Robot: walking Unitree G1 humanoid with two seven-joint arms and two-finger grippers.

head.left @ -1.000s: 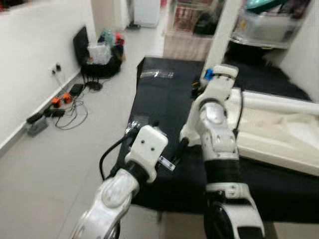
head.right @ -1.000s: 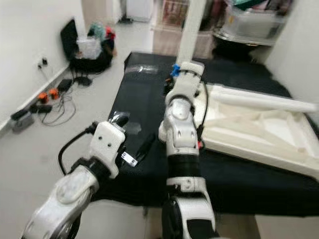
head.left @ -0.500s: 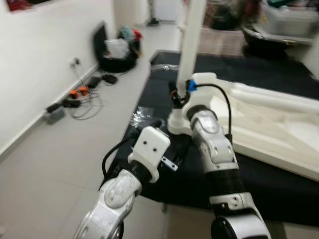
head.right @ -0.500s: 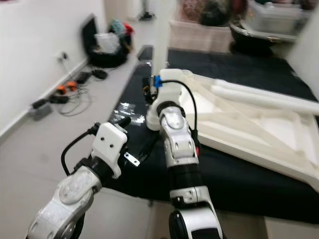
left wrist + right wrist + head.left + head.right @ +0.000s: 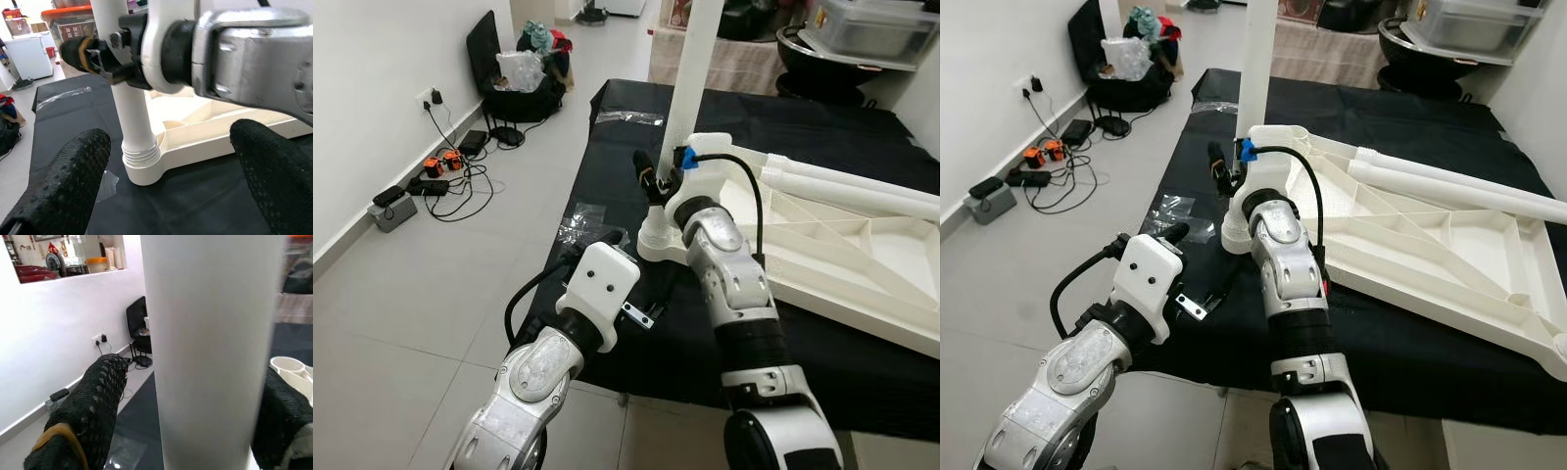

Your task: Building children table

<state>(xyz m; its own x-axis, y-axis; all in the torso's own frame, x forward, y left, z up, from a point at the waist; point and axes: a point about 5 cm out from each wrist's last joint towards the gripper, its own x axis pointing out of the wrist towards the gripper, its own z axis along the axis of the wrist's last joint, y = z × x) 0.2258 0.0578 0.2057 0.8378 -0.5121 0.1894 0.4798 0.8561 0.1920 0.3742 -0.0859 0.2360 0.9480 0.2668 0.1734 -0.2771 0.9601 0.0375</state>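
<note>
— Where's the leg?
— I see the white table leg upright in the corner socket of the overturned tabletop on the black mat, my right gripper open around it.
— Left?
— My left gripper hovers spread apart, just short of the socket.

Home rm: tiled floor, wall socket, storage tubs.

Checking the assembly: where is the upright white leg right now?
The white leg stands in the corner socket of the upturned tabletop, on its left end, with the right hand around it.
</note>
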